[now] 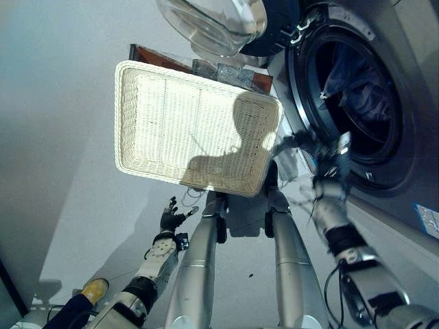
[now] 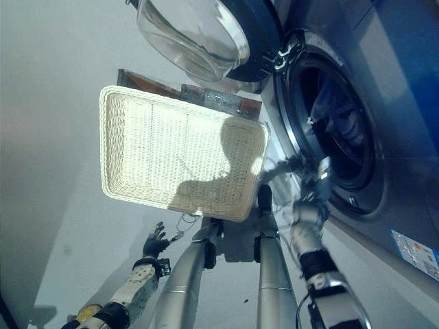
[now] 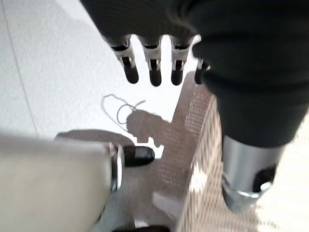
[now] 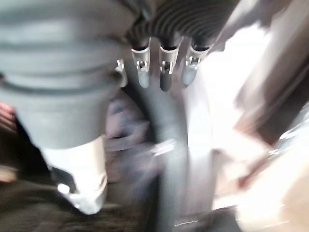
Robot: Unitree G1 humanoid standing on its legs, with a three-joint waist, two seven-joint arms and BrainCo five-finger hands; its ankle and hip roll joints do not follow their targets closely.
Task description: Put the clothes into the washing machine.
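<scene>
Clothes (image 1: pixel 353 92) already in washing machine (image 1: pixel 405 147) drum; basket (image 1: pixel 192 127) looks empty. Right robot hand (image 1: pixel 334 163) at drum rim, fingers straight, holding nothing. Left robot hand (image 1: pixel 171 216) open, idle over floor. Loading step looks done; next prob: pull right arm clear, swing door (image 1: pixel 212 24) shut.

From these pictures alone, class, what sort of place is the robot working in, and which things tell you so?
Probably a laundry area: a front-loading washing machine stands with its glass door open and dark clothes in the drum, and an empty white wicker basket sits on a stand beside it.
</scene>
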